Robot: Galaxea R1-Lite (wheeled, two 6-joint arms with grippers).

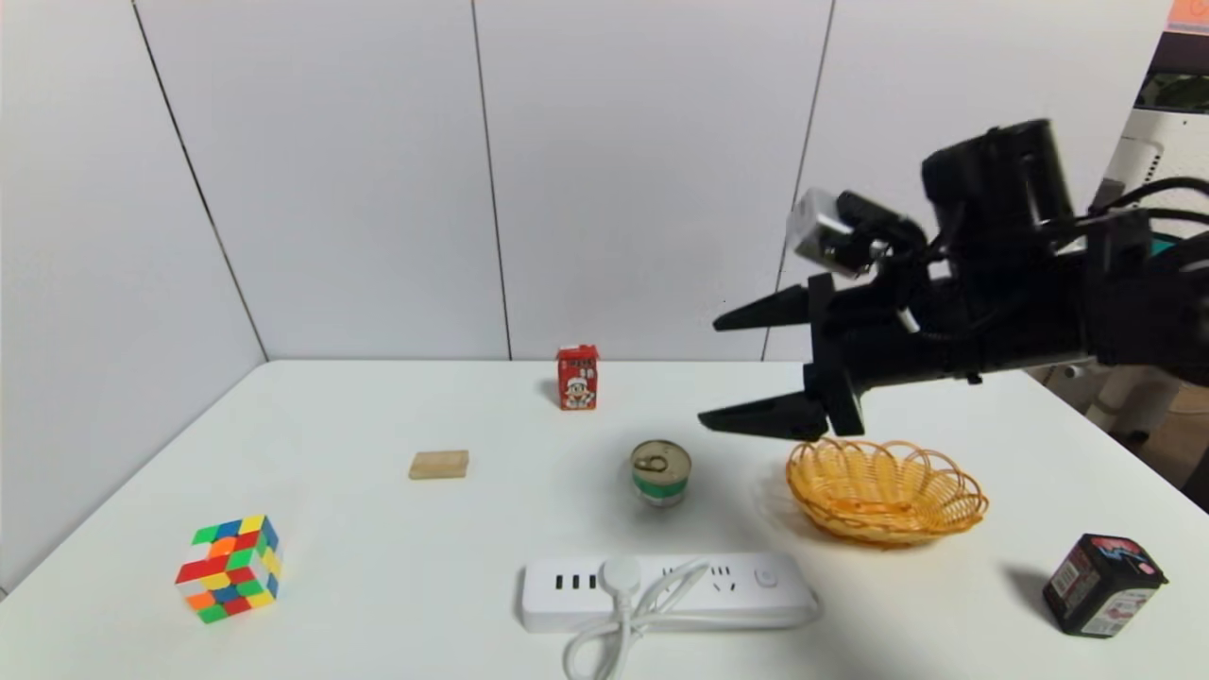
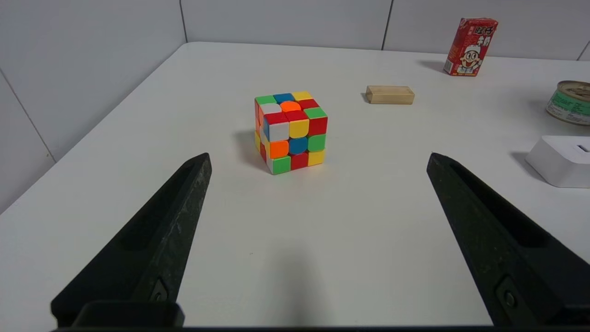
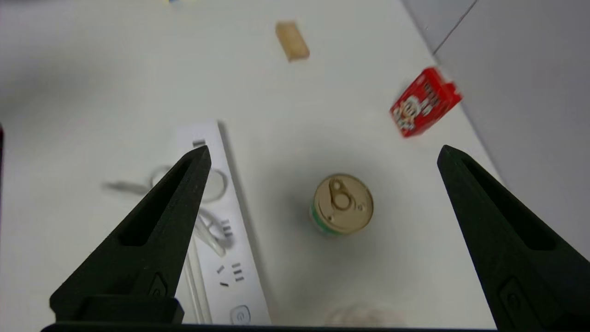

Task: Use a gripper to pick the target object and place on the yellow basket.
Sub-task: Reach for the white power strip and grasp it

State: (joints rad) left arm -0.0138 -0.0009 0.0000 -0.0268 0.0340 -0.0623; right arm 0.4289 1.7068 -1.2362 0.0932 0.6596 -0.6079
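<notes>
The long white power strip (image 1: 661, 590) lies flat near the table's front edge, its bundled cord and round plug on top of it. The yellow basket (image 1: 886, 486) sits empty to its right, farther back. My right gripper (image 1: 710, 373) hangs open and empty well above the table, just left of the basket and behind the strip. In the right wrist view the right gripper (image 3: 322, 154) frames the tin can, with the power strip (image 3: 244, 286) beside one finger. My left gripper (image 2: 318, 159) stands open and empty well above the table; one end of the power strip (image 2: 560, 161) shows there.
A tin can (image 1: 660, 471) stands behind the strip, left of the basket, below my right gripper. A Rubik's cube (image 1: 229, 569) sits front left, a wooden block (image 1: 439, 464) mid left, a red carton (image 1: 577, 377) at the back, and a black box (image 1: 1100, 584) front right.
</notes>
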